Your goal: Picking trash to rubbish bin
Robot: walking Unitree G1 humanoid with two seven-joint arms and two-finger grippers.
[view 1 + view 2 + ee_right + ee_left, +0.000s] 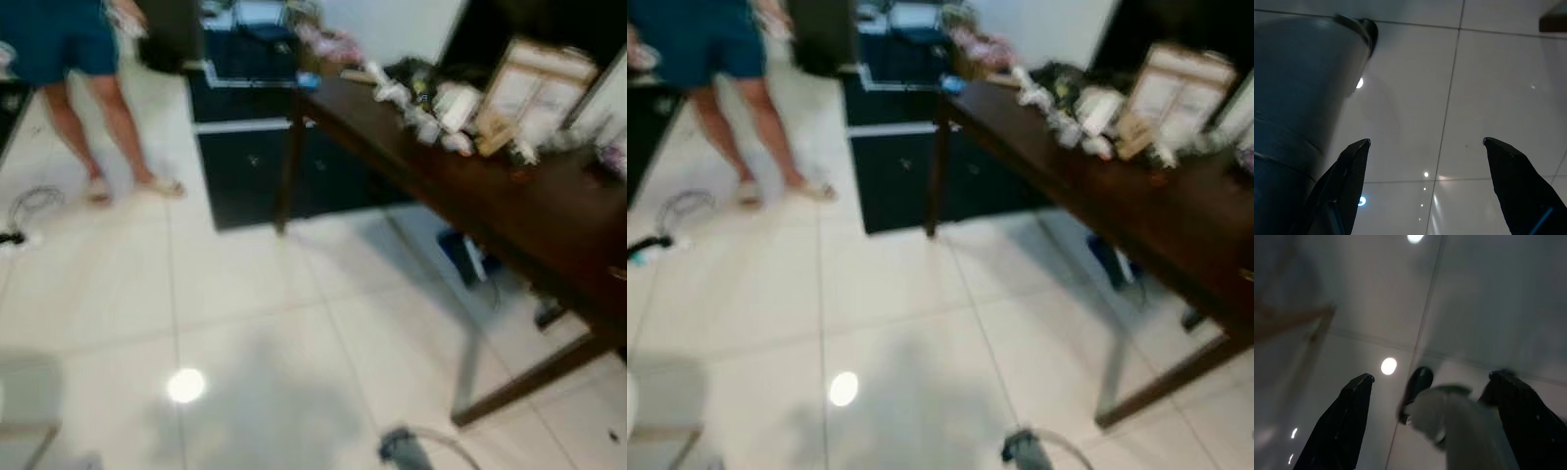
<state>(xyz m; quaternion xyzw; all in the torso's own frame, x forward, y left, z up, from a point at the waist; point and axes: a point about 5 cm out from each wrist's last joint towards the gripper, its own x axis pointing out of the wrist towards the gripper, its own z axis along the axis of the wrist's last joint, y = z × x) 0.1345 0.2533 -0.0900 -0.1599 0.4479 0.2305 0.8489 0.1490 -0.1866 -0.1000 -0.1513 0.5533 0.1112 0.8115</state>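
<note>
Both eye views are blurred. Small whitish items that may be trash point(443, 116) lie in the clutter on a dark wooden table point(549, 211) at the right. I cannot make out a rubbish bin. My left gripper point(1432, 376) hangs over the white tiled floor point(255, 294), its fingers point(1347, 416) open and holding nothing. A pale part of my own body point(1459, 426) shows between them. My right gripper point(1426, 141) is also open above the tiles, beside my grey leg point(1298, 98).
A person point(73, 59) in blue shorts and sandals stands at the far left. Dark flat mats lie on the floor behind the table's end. Cardboard boxes point(537, 83) sit on the table, cables point(29, 211) lie at the left, and a grey-blue thing point(402, 448) is at the bottom edge.
</note>
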